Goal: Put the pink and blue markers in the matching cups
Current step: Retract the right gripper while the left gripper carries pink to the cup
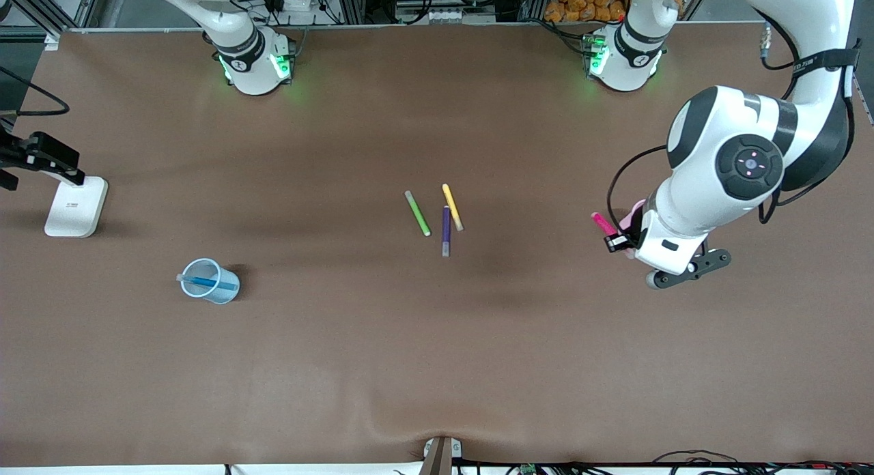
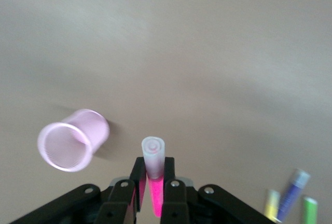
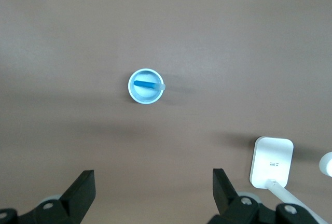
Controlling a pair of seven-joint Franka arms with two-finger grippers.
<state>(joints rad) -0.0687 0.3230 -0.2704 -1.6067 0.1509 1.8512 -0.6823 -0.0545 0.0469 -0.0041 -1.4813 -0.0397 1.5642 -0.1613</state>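
My left gripper [image 1: 616, 241] [image 2: 154, 165] is shut on the pink marker [image 1: 603, 224] [image 2: 154, 154] and holds it off the table with its pale end pointing up, beside the light pink cup [image 2: 72, 140]. In the front view the arm hides most of that cup [image 1: 636, 211]. The light blue cup [image 1: 209, 281] [image 3: 146, 86] stands toward the right arm's end with the blue marker [image 1: 205, 281] [image 3: 146, 84] inside it, leaning on the rim. My right gripper [image 3: 154, 187] is open and empty, high over the table near the blue cup; it is at the left edge of the front view.
Green [image 1: 417, 213], yellow [image 1: 452, 206] and dark purple [image 1: 446, 231] markers lie together mid-table; they also show in the left wrist view, with the purple marker [image 2: 292, 194] the plainest. A white camera stand [image 1: 76, 205] [image 3: 272, 162] sits at the right arm's end.
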